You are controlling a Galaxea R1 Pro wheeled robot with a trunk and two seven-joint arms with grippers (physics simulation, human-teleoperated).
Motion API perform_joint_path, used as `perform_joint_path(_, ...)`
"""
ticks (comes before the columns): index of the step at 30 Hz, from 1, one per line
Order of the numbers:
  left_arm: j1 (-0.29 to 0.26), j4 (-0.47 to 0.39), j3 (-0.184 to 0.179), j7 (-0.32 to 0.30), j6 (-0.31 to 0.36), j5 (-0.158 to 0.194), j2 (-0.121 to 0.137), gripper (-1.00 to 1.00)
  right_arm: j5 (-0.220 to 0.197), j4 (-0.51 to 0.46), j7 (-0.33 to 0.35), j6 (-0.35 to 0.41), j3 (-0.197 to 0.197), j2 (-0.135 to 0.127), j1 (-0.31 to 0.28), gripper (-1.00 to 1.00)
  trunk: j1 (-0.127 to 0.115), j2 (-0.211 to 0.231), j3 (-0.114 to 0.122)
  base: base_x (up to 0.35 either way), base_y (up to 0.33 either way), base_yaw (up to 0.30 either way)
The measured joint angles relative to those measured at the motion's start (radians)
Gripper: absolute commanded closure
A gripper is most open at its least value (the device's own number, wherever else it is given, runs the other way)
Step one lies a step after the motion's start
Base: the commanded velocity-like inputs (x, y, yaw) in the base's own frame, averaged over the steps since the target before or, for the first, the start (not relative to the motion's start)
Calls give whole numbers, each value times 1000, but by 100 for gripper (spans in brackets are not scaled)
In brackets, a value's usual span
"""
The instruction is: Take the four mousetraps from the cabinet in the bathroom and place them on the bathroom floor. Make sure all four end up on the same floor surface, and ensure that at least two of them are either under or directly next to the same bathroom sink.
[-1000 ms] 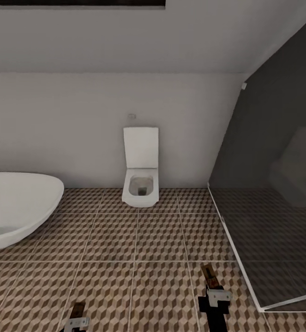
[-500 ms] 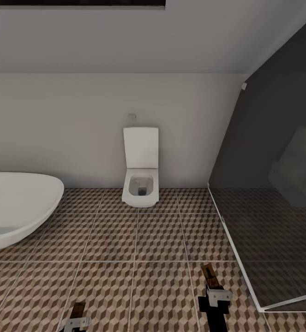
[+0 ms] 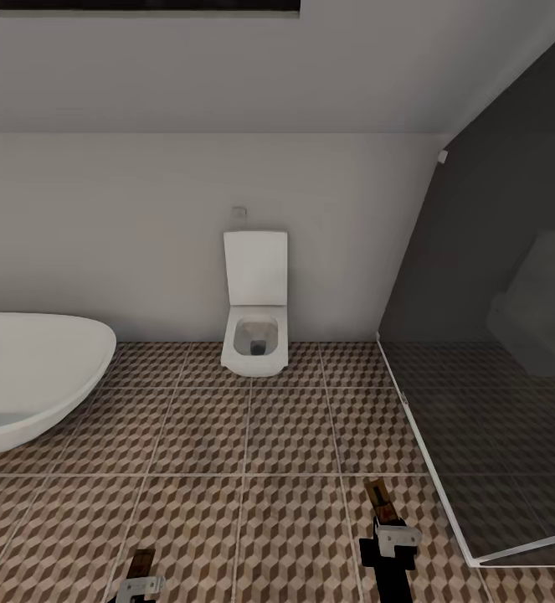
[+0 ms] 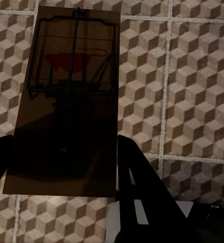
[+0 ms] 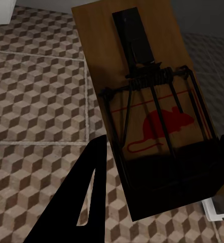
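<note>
- The left tool is showing at the near left edge of the head view, closed on a mousetrap whose brown board is projecting forward past the fingertips.
- In the left wrist view, the left tool is clamping its two dark fingers against the long edges of that board; the wire spring, the bar and the red mark are facing the camera.
- The right tool is showing at the near right of the head view, closed on a second mousetrap, which is pointing away from the robot.
- In the right wrist view, the right tool is gripping the second board at its near end; the red mouse print and the dark metal parts are showing on its upper face.
- Both boards are hanging above the bathroom floor, not lying on it.
- The floor is carrying a brown, beige and white cube pattern with pale grout lines.
- A square white toilet is standing against the far wall, near the centre, with its lid raised.
- An oval white bathtub is occupying the left side.
- A dark glass shower panel is closing off the right side, and its pale lower frame is running along the floor.
</note>
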Motion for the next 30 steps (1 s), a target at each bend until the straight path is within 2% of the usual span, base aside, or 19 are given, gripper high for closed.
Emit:
perform_joint_path(11,0,1,0,0,0,1,0,100,0,0,0,0,0,0,0,100,0,0,0,34,0,0)
perform_joint_path(25,0,1,0,-1,0,1,0,100,0,0,0,0,0,0,0,100,0,0,0,213,1,0)
perform_joint_path(30,0,1,0,0,0,1,0,100,1,0,0,1,0,0,1,100,0,0,0,205,117,0)
